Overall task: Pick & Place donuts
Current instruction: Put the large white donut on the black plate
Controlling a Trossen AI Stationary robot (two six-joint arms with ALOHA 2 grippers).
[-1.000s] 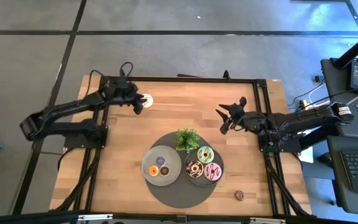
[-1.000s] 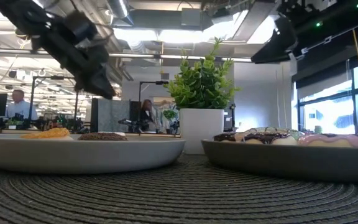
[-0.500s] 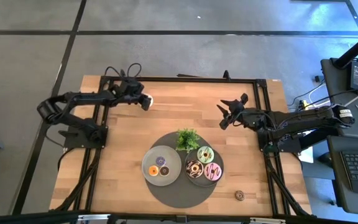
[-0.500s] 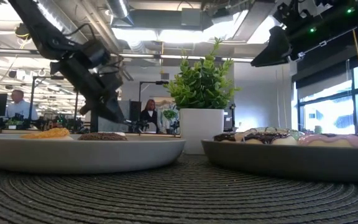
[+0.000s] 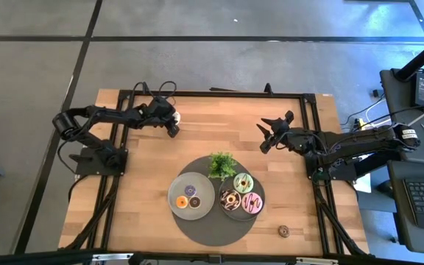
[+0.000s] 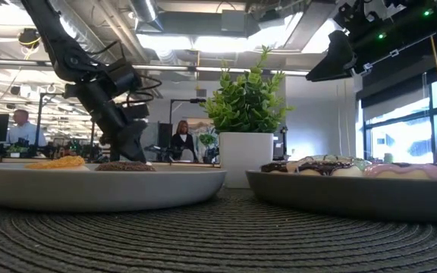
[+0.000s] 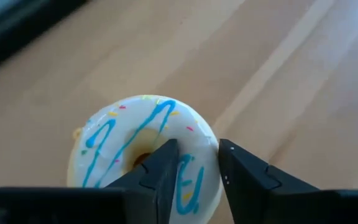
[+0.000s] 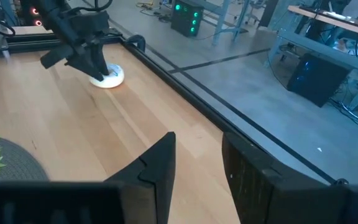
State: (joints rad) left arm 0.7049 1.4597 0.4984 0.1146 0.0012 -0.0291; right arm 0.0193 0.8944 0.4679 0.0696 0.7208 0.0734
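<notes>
A white-iced donut (image 7: 120, 152) with blue drizzle lies flat on the wood near the table's far left (image 5: 176, 115); it also shows in the right wrist view (image 8: 109, 78). My left gripper (image 7: 197, 149) is down on it (image 5: 171, 126), low over the table in the low view (image 6: 131, 144). My right gripper (image 5: 268, 137) hangs open above bare wood at the far right, holding nothing (image 8: 197, 149). On the grey mat, one plate (image 5: 175, 193) carries orange, purple and brown minis. The other plate (image 5: 260, 197) carries green, chocolate and pink donuts. My left gripper is closing on the white donut's rim (image 7: 199, 171), on the side nearest the arm. One finger (image 7: 163, 165) stands in the hole and the other (image 7: 235, 168) outside the rim. The fingers slant down from the table's left. The donut lies flat on the table.
A small potted plant (image 5: 222, 164) stands at the mat's far edge, between the plates. One brown mini donut (image 5: 283, 231) lies on the wood near the near right corner. A black frame (image 5: 219, 94) runs along the table's far edge. Bare wood lies between the two arms.
My left gripper has come down from above the table onto the white donut, shifting slightly toward the right edge while its elbow moved toward the table. The donut has stayed in place.
</notes>
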